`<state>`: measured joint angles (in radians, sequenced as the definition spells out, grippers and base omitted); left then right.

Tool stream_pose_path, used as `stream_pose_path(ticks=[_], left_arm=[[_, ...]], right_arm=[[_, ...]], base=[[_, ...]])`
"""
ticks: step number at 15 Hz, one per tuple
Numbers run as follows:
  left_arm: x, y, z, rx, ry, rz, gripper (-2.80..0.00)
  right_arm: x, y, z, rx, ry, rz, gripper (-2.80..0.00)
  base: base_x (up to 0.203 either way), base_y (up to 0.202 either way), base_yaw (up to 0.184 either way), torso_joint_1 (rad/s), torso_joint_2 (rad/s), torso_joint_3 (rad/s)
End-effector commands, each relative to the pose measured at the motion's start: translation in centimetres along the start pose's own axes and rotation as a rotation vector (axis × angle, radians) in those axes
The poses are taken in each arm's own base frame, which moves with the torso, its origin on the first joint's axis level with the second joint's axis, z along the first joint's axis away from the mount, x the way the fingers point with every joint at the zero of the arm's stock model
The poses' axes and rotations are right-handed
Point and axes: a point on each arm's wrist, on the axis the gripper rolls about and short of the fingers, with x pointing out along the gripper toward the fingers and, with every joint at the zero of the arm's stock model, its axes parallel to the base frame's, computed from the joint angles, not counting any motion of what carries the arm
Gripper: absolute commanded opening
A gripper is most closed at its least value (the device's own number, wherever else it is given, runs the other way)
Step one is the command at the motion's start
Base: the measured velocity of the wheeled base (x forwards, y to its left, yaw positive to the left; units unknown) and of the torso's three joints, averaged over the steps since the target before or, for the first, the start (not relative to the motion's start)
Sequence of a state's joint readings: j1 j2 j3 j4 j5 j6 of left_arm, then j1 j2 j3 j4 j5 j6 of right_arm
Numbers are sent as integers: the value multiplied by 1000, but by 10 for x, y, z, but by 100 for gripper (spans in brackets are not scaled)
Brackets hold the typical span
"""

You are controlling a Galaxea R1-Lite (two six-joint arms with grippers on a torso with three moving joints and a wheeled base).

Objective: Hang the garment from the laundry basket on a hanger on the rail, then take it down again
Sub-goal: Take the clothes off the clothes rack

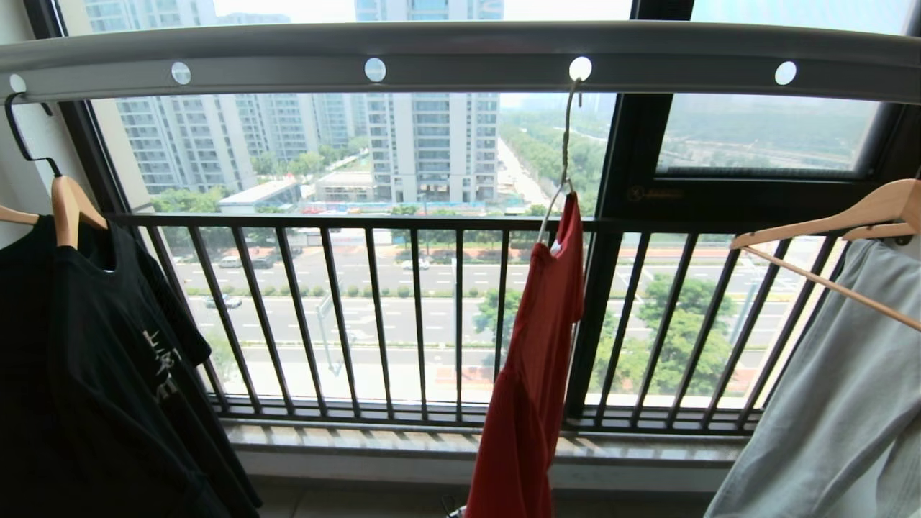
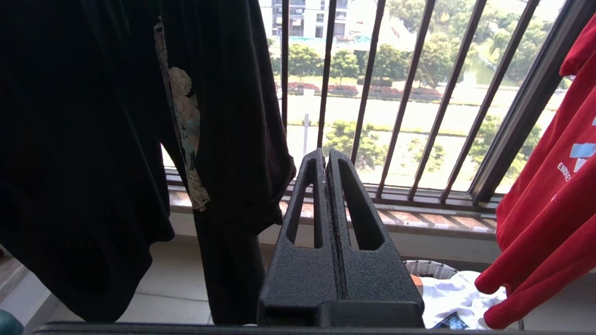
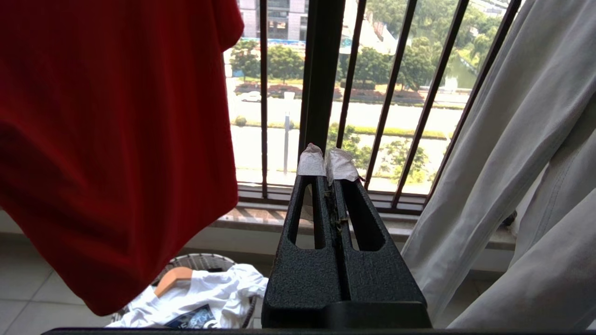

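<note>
Both my grippers, left (image 2: 327,160) and right (image 3: 327,163), sit closed and empty. Shirt (image 1: 536,360) hangs; I'd work its hanger's hook out of the hole in the rail (image 1: 460,61).

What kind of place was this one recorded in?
Probably a high-rise flat's enclosed laundry balcony: a drying rail carries T-shirts on hangers, a barred window railing overlooks roads and tower blocks far below, and a laundry basket sits on the tiled floor.
</note>
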<state>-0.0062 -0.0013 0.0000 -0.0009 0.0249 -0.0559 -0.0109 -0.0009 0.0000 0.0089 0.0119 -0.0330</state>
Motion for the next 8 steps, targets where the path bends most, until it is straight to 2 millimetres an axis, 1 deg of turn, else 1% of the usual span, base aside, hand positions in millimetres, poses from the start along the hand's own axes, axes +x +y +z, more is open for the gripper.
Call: stream_pose_path(ticks=[1,4,5,6,8], left_arm=[[0,0,0,-1,1,0,-280],[0,0,0,-1,1,1,-280],[0,0,0,1,1,0,-280],[0,0,0,-1,1,1,-280],[0,0,0,-1,2,0,-280]], right_arm=[[0,0,0,0,1,0,-280],[0,0,1,7,1,-3,-280],[-1,0,4,16,-13,-3,-280],[-4,0,12,37,-38,-3,-280],[-11,-1,38,62,-70,-1,-280]], base=[[0,0,0,0,0,0],[0,0,0,0,0,0],[0,0,0,0,0,0],[0,0,0,0,0,0],[0,0,0,0,0,0]])
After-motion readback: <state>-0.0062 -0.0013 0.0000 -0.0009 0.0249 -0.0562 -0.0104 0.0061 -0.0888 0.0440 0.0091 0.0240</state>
